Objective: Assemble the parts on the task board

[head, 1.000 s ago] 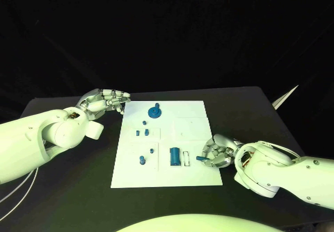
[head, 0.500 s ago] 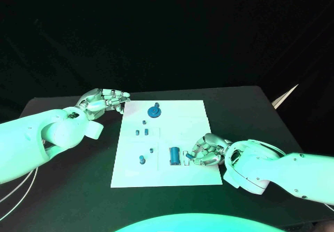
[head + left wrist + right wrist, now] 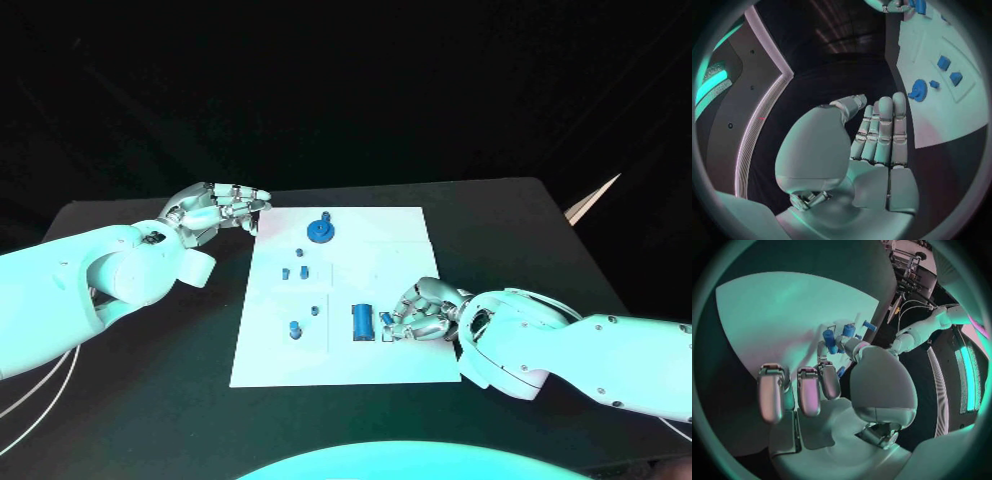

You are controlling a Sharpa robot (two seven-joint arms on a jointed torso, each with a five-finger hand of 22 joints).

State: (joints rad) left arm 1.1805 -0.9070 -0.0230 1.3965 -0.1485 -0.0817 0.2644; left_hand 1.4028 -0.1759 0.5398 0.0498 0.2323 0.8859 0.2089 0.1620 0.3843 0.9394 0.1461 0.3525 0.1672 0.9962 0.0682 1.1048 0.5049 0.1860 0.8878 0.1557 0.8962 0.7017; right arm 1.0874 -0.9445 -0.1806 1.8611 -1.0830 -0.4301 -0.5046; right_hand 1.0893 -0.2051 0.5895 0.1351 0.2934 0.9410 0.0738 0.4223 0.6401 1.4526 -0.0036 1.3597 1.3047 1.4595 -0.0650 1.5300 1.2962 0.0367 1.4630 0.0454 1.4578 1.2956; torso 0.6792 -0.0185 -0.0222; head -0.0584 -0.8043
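Note:
The white task board (image 3: 397, 255) lies in the middle of the black table. On it are a blue gear (image 3: 320, 233), small blue pegs (image 3: 306, 270) and a blue cylinder (image 3: 361, 320). My right hand (image 3: 428, 314) is over the board's near right part. Its fingertips pinch a small blue part (image 3: 387, 322) right beside the cylinder. In the right wrist view the thumb and a finger close around that small blue part (image 3: 829, 340), low over the board (image 3: 773, 315). My left hand (image 3: 216, 208) hovers off the board's far left corner, fingers nearly straight and side by side, holding nothing.
The left wrist view shows the gear (image 3: 918, 91) and several blue pieces (image 3: 944, 62) on the board (image 3: 942, 120). A pale pointed object (image 3: 591, 200) sticks up at the table's right edge. Black tabletop (image 3: 159, 400) surrounds the board.
My right hand has moved left over the board, carrying the small blue part up beside the blue cylinder. The left hand has stayed in place.

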